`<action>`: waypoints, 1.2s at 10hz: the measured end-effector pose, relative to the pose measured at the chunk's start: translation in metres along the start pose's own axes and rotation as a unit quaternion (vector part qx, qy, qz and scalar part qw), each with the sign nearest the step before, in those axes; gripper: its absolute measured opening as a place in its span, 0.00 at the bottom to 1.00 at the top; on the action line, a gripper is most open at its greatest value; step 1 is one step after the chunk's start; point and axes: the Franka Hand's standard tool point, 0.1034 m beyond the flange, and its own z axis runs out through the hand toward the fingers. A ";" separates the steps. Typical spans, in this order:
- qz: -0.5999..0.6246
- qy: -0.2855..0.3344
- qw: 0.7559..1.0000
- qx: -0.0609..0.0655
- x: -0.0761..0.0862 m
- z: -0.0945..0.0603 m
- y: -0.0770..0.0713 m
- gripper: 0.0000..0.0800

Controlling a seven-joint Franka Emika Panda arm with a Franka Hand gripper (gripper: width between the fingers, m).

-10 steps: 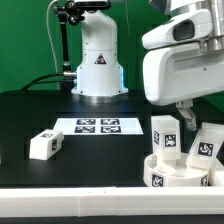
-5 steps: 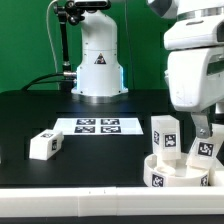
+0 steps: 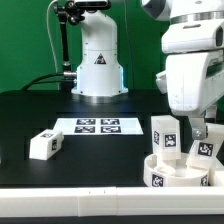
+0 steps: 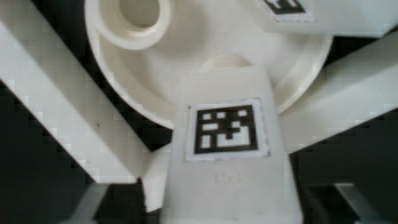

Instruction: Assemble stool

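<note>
The stool's round white seat [image 3: 178, 172] lies at the front of the table, toward the exterior view's right. Two tagged white legs stand on it: one nearer the middle [image 3: 165, 137] and one at the right [image 3: 207, 147]. My gripper [image 3: 204, 134] hangs straight down over the right leg. In the wrist view that leg [image 4: 226, 140] is in the gap of the gripper [image 4: 224, 200], with a finger [image 4: 338, 198] on each side of it, and the gripper is still closing on it. Beyond it lies the seat [image 4: 196, 60] with a round hole. A further leg [image 3: 43, 144] lies loose at the left.
The marker board [image 3: 98, 126] lies flat mid-table in front of the robot base [image 3: 97, 62]. In the wrist view, long white bars [image 4: 63, 95] run beside the seat. The table's front edge passes just below the seat.
The arm has swung upright and settled over the right-hand leg on the seat. Its jaws, wide apart before, are closing in on that leg.
</note>
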 end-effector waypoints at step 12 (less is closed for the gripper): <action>0.352 0.018 0.936 -0.004 -0.001 0.001 0.002 0.42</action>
